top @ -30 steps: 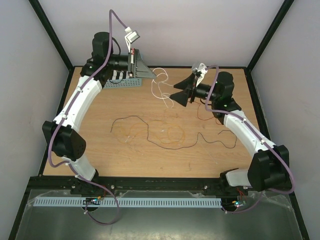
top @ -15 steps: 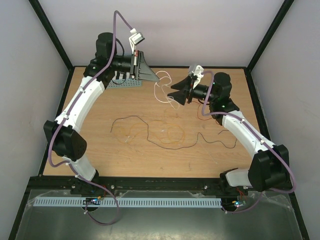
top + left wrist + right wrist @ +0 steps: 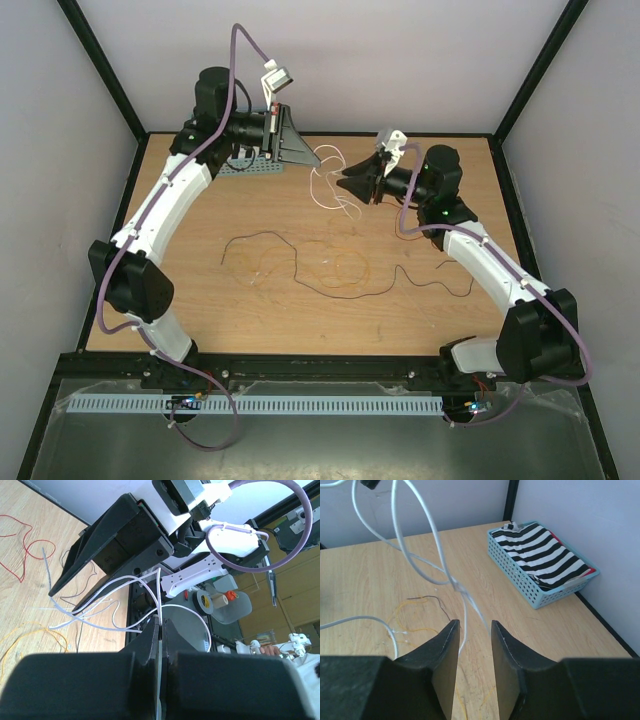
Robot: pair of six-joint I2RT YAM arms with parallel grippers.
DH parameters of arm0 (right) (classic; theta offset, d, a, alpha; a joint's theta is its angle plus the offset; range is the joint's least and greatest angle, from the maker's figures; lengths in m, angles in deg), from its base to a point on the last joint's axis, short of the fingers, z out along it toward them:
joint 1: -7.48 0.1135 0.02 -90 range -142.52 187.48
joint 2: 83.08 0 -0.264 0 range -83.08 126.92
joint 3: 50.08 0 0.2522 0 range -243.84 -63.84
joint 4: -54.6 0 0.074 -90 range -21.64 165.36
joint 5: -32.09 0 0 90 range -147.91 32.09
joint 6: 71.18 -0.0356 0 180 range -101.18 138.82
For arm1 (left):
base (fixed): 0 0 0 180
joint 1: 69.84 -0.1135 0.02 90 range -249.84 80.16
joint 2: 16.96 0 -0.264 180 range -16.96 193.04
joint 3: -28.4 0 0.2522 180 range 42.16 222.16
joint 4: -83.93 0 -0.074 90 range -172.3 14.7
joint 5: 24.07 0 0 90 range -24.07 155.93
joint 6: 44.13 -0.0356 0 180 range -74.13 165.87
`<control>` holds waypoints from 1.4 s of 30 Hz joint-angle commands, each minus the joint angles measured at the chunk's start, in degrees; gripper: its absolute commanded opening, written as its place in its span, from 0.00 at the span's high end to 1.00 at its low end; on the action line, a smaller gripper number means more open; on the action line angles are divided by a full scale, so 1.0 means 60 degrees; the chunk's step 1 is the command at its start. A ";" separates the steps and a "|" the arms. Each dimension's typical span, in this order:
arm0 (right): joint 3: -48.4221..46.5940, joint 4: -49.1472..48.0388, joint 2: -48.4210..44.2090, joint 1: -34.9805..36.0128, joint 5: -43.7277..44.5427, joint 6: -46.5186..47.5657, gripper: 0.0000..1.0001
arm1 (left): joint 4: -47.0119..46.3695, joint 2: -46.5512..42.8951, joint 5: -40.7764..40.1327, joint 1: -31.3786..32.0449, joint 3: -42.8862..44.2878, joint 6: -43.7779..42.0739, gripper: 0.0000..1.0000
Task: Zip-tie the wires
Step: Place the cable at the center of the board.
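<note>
Wires (image 3: 456, 586), white loops, ends hidden inside pinching left claw (image 3: 161, 625)

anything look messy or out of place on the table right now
Yes: only the white strands hang lifted, pinched in the left gripper, with the right gripper open around them. The black strand, orange strand and red strand sprawl loose and ungathered across the table.

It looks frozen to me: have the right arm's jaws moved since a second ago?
Yes. The right gripper has narrowed its jaws, but they are still partly open.
</note>
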 commanded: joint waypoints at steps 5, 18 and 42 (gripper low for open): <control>0.0397 -0.0339 -0.0744 0.0052 0.0568 0.1366 0.46 | -0.0419 -0.0382 0.0090 -0.0105 -0.0117 0.0272 1.00; 0.1220 -0.1132 -0.0905 0.0461 0.0304 0.2654 0.29 | -0.0573 -0.0405 0.0166 0.0029 -0.0180 0.0483 1.00; 0.1170 0.0110 -0.1266 0.0711 0.1451 0.3255 0.95 | -0.0644 -0.0493 -0.0215 -0.0705 -0.1030 0.0325 1.00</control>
